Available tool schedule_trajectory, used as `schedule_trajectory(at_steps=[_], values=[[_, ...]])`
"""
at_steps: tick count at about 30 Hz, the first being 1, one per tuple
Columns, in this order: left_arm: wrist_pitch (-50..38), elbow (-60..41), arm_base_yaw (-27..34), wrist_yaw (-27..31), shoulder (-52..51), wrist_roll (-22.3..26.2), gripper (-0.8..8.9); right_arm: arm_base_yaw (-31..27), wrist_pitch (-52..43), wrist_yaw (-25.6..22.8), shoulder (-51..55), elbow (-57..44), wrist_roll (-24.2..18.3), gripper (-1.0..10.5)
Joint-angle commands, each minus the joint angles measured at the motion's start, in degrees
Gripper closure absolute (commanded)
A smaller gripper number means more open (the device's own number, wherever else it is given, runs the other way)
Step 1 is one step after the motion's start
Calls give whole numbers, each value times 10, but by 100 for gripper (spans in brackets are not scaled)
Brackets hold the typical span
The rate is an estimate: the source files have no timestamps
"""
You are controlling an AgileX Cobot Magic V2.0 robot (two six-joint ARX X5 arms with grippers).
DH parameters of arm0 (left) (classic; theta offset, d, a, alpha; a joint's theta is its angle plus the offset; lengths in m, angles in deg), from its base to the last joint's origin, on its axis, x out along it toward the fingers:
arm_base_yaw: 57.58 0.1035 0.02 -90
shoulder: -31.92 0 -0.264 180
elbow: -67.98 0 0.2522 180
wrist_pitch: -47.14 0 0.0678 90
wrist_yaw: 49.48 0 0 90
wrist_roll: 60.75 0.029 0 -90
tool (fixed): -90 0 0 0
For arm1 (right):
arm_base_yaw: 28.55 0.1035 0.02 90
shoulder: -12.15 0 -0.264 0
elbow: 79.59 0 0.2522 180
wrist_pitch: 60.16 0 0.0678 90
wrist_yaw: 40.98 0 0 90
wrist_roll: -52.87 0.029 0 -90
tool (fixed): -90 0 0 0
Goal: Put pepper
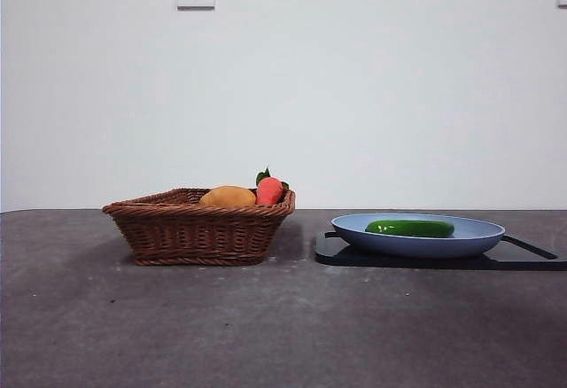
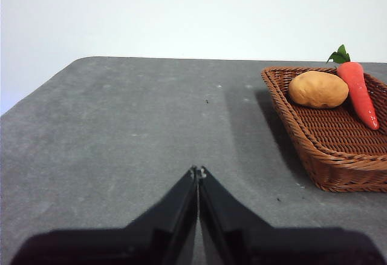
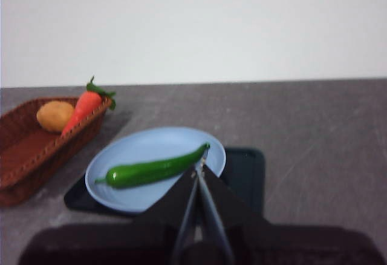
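The pepper [image 1: 410,228] is glossy dark green and long. It lies on the blue plate [image 1: 354,228] at the right of the table. It shows in the right wrist view [image 3: 154,169] too, lying across the plate [image 3: 151,147]. My right gripper [image 3: 198,167] is shut and empty, above and short of the plate, its tips near the pepper's end. My left gripper [image 2: 198,171] is shut and empty over bare table beside the wicker basket [image 2: 338,150]. Neither arm shows in the front view.
The plate stands on a dark tray [image 1: 350,253]. The brown wicker basket [image 1: 199,228] at the middle left holds a yellow-orange oval fruit [image 1: 228,197] and a red-orange carrot with green leaves [image 1: 269,190]. A white wall stands behind the table.
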Motion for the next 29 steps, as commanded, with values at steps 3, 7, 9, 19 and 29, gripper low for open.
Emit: schedule_trajectory(at_steps=[3,7,9,19,29], values=[[-6,-6,2,0,-3,-4,805,0,-7,-2,20,-32,11,936],[-6,-6,2,0,-3,-4,805,1,-6,-2,24,-47,15,936],[-6,-6,2,0,-3,-4,805,1,4,-2,24,-49,14,936],[-6,-6,2,0,-3,-4,805,1,20,-2,24,-49,19,936],[-6,-6,2,0,-3,-4,805,1,20,-2,23,-49,19,936]])
